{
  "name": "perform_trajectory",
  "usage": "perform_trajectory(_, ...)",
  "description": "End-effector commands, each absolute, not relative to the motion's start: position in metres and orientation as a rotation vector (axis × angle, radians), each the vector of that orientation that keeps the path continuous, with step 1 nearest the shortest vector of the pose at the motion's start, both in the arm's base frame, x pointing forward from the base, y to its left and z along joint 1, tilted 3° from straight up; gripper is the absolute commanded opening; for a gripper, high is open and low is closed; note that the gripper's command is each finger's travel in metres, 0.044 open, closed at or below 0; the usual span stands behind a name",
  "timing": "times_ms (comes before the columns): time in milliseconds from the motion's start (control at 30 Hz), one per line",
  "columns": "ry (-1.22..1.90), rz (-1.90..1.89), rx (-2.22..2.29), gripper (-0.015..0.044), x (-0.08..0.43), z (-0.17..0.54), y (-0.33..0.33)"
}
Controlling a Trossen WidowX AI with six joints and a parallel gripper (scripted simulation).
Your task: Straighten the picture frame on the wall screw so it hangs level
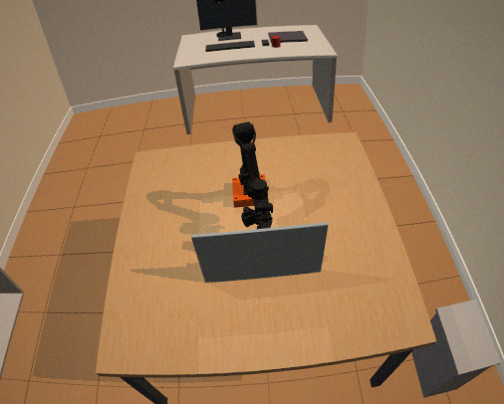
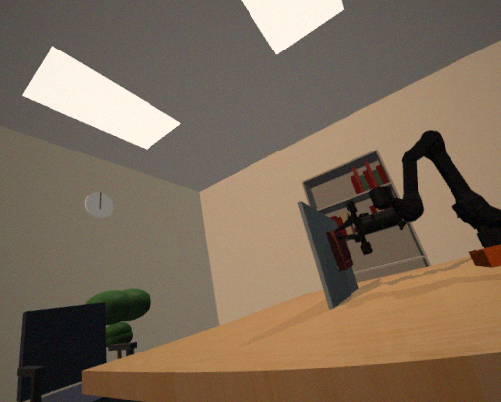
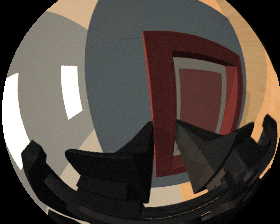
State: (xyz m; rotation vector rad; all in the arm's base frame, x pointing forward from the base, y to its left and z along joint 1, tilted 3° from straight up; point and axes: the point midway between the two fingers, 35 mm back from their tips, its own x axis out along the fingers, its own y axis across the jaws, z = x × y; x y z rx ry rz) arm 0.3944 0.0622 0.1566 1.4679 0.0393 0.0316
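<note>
A pale wooden bench [image 1: 164,318] [image 2: 297,356] stands in the room, and upright on it is a thin blue-grey wall panel [image 1: 261,254] [image 2: 322,257] [image 3: 117,80]. From above, the panel comes between me and the frame, which is out of sight there. On the bench behind the panel, an orange base block [image 1: 243,203] [image 2: 487,255] carries the black jointed arm [image 1: 250,161] [image 2: 452,180]. Past the bench's far edge I see a white desk [image 1: 289,58] with a black monitor [image 1: 227,14], a dark keyboard [image 1: 230,46] and a small red mug [image 1: 276,42]. A white-topped grey cabinet [image 1: 468,338] is near the bench's near right corner. From the low side view, a grey bookshelf [image 2: 308,195] with red and green books is against the wall behind the arm, a round pale clock [image 2: 99,205] hangs on the left-hand wall, and a dark-backed chair [image 2: 64,351] is at the near left, close to a green plant [image 2: 116,307].

The dark red rectangular picture frame [image 2: 340,251] [image 3: 161,95] is on the arm's side of the panel, raised above the bench. It has a deep border, a pale grey inner mat and a dull reddish picture. The black gripper [image 2: 338,234] [image 3: 161,123] is closed on one upright side of the border, a finger on either side of it. I cannot see the screw.
</note>
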Motion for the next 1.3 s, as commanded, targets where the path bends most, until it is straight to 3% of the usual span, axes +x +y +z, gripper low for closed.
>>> perform_trajectory(0,0.042,0.03,1.493,0.0,0.394,0.157,0.062)
perform_trajectory(367,0.043,0.029,1.545,0.0,0.394,0.158,0.062)
perform_trajectory(700,0.041,0.03,1.532,0.026,0.394,0.158,0.062)
perform_trajectory(867,0.041,0.03,1.521,0.026,0.388,0.159,0.062)
perform_trajectory(1133,0.045,0.03,1.392,0.026,0.308,0.156,0.059)
perform_trajectory(1267,0.046,0.031,1.369,0.026,0.295,0.152,0.057)
